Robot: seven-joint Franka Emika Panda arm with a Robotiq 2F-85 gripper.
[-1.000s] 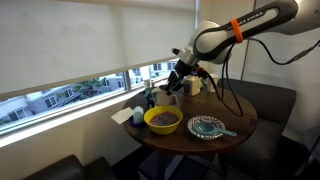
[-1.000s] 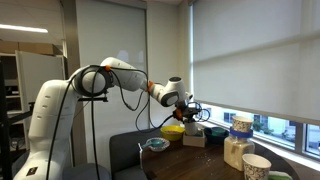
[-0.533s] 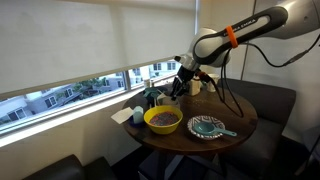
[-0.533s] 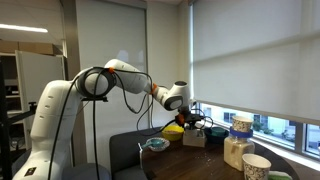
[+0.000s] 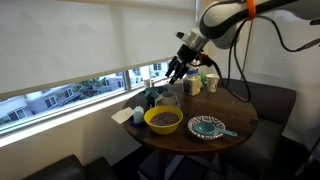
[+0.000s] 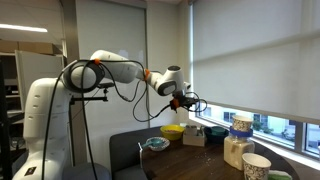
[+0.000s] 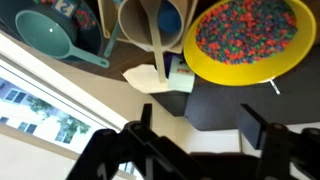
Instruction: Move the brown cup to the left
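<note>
**Claw (image 7: 197,118) spread wide and empty, high above the brown cup**

Its two fingers stand far apart in the wrist view, with nothing held between them. The brown cup (image 7: 143,22) stands just beside the yellow bowl (image 7: 255,35) of coloured bits, below the claw and well apart from it. A teal scoop (image 7: 50,30) lies on the cup's other side, away from the bowl. A white paper scrap (image 7: 150,78) and a small pale box (image 7: 181,74) lie near the bowl's rim, between cup and claw.

It looks like an office lounge: round table (image 5: 243,120), cushioned bench (image 5: 268,100), roller blinds (image 5: 90,40) over city-facing windows (image 5: 70,97).
</note>
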